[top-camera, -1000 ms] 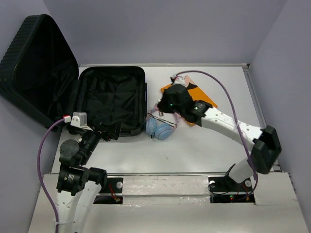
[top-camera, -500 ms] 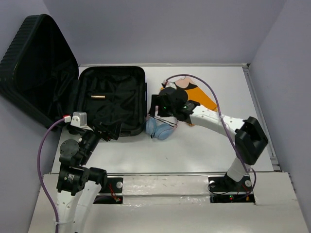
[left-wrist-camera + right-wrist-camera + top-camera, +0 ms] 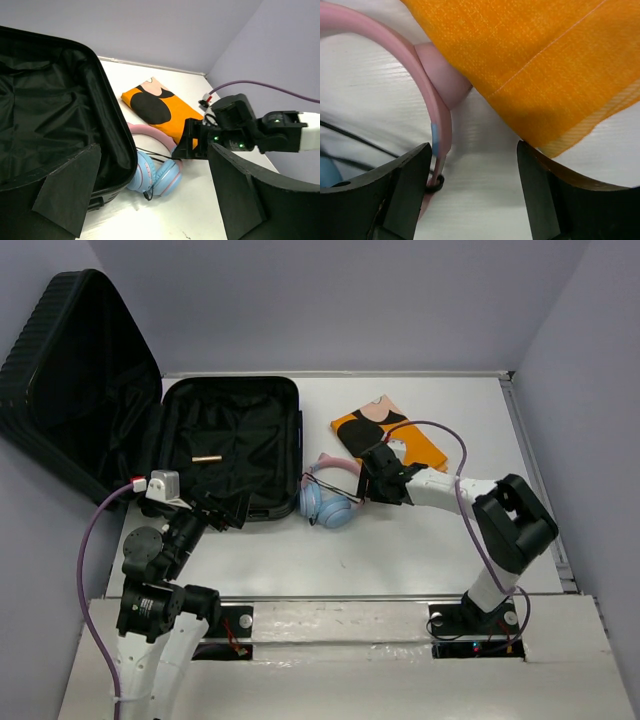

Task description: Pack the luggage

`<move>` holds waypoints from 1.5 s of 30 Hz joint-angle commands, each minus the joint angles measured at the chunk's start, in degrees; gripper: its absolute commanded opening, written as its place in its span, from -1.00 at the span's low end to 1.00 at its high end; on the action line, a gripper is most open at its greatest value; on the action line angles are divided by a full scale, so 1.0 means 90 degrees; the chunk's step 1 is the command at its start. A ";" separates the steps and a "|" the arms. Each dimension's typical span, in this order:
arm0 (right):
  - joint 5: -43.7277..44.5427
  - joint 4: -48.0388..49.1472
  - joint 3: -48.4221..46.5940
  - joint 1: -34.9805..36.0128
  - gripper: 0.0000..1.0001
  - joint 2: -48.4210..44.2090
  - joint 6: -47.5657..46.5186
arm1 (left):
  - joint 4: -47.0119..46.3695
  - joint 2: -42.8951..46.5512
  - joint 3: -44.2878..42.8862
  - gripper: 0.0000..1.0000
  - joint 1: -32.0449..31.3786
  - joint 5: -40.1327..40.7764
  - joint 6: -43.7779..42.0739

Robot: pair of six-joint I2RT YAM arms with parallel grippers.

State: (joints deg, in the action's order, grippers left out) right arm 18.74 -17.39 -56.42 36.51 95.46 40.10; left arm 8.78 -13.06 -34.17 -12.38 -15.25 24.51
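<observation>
Lying open at the table's (image 3: pixel 420 540) back left, the luggage (image 3: pixel 245 430) has its lid propped against the left wall and its lined base flat, right rim just beside the headphones (image 3: pixel 328 505). A small brass cylinder (image 3: pixel 207 457) sits on the lining. An orange cloth (image 3: pixel 372 420) lies right of the headphones, near the back. White tabletop, low rim at back and right, lilac walls on three sides; bare surface along the near strip and far right. Right gripper (image 3: pixel 472 150) is low at the headband near the cloth – jaws parted fairly wide, band between them, close by one finger, contact unclear. Left gripper (image 3: pixel 155 160) hangs at the luggage's near right corner – jaws fully spread, empty.
</observation>
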 commanded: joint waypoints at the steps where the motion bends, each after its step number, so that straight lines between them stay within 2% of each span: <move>1: -0.0158 0.0515 -0.0313 0.0045 0.27 0.0602 0.0125 | -0.0330 -0.0092 -0.0090 0.98 -0.0021 -0.0171 -0.0009; 3: -0.0227 0.0710 -0.0332 0.0045 -0.03 0.0692 0.0193 | -0.0321 -0.0102 -0.0099 0.98 -0.0021 -0.0171 -0.0018; 4: -0.0188 0.0750 -0.0313 0.0045 -0.39 0.0673 0.0213 | -0.0330 -0.0111 -0.0099 0.98 -0.0021 -0.0171 -0.0009; 8: 0.0036 0.0838 -0.0098 0.0045 -0.86 0.0108 0.0203 | -0.0340 -0.0111 -0.0090 0.98 -0.0021 -0.0191 -0.0009; 11: -0.0022 0.0712 0.0049 0.0045 -0.86 -0.0770 0.0106 | -0.0360 -0.0121 -0.0080 0.98 -0.0021 -0.0220 -0.0009; 16: -0.0704 0.0506 0.0205 0.0045 -0.86 -0.2205 -0.0129 | -0.0389 -0.0141 -0.0070 0.98 -0.0021 -0.0269 0.0011; 19: -0.1328 0.0729 -0.0058 0.0045 -0.86 -0.2433 -0.0226 | -0.0409 -0.0189 -0.0080 0.98 -0.0011 -0.0376 0.0050; 23: -0.1984 0.0936 -0.1003 0.0141 -0.86 -0.1907 -0.0236 | -0.0409 -0.0180 -0.0080 0.98 -0.0001 -0.0416 0.0040; 24: -0.2023 0.0965 -0.1296 0.0210 -0.86 -0.1432 -0.0265 | -0.0399 -0.0160 -0.0080 0.98 -0.0001 -0.0396 0.0040; 26: -0.1946 0.0868 -0.2389 0.0464 -0.86 -0.0516 -0.0305 | -0.0370 -0.0122 -0.0090 0.98 0.0028 -0.0347 0.0040; 27: -0.1984 0.0790 -0.3311 0.0629 -0.86 -0.0142 -0.0324 | -0.0370 -0.0112 -0.0090 0.98 0.0038 -0.0337 0.0040; 28: -0.2014 0.0702 -0.3320 0.0737 -0.86 0.0229 -0.0334 | -0.0360 -0.0111 -0.0090 0.98 0.0038 -0.0328 0.0040; 29: -0.2014 0.0605 -0.4307 0.0825 -0.86 0.0601 -0.0353 | -0.0360 -0.0111 -0.0090 0.98 0.0038 -0.0299 0.0040; 30: -0.2091 0.0333 -0.4829 0.0903 -0.76 0.1378 -0.0383 | -0.0350 -0.0121 -0.0099 0.98 0.0048 -0.0250 0.0040; 31: -0.2315 0.0147 -0.5791 0.0962 -0.14 0.1714 -0.0431 | -0.0331 -0.0121 -0.0099 0.98 0.0048 -0.0201 0.0030; 33: -0.2337 -0.0380 -0.6226 0.0963 0.24 0.2136 -0.0548 | -0.0272 -0.0121 -0.0109 0.98 0.0057 -0.0123 0.0030; 34: -0.2153 -0.0421 -0.6124 0.0963 0.54 0.2031 -0.0626 | -0.0262 -0.0131 -0.0119 0.98 0.0057 -0.0084 0.0030; 35: -0.1725 -0.0364 -0.5456 0.0856 0.62 0.1846 -0.0724 | -0.0253 -0.0131 -0.0109 0.98 0.0057 -0.0064 0.0040; 38: -0.1497 -0.0052 -0.3970 0.0476 0.61 0.0764 -0.0705 | -0.0330 -0.0218 -0.0080 0.98 0.0057 -0.0180 0.0050; 39: -0.1274 0.0201 -0.2921 0.0194 0.58 0.0461 -0.0725 | -0.0350 -0.0267 -0.0080 0.98 0.0057 -0.0210 0.0050; 42: -0.0562 0.0243 -0.1520 -0.0257 0.41 -0.0332 -0.1122 | -0.0369 -0.0472 -0.0080 0.98 0.0057 -0.0308 0.0050; 45: -0.0461 -0.0352 -0.1289 -0.0502 0.39 -0.0042 -0.1662 | -0.0467 -0.0726 -0.0090 0.98 0.0057 -0.0522 0.0089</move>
State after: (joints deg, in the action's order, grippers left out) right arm 9.52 -18.09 -70.19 33.43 92.97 31.55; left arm 8.29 -16.75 -34.17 -12.25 -16.60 24.56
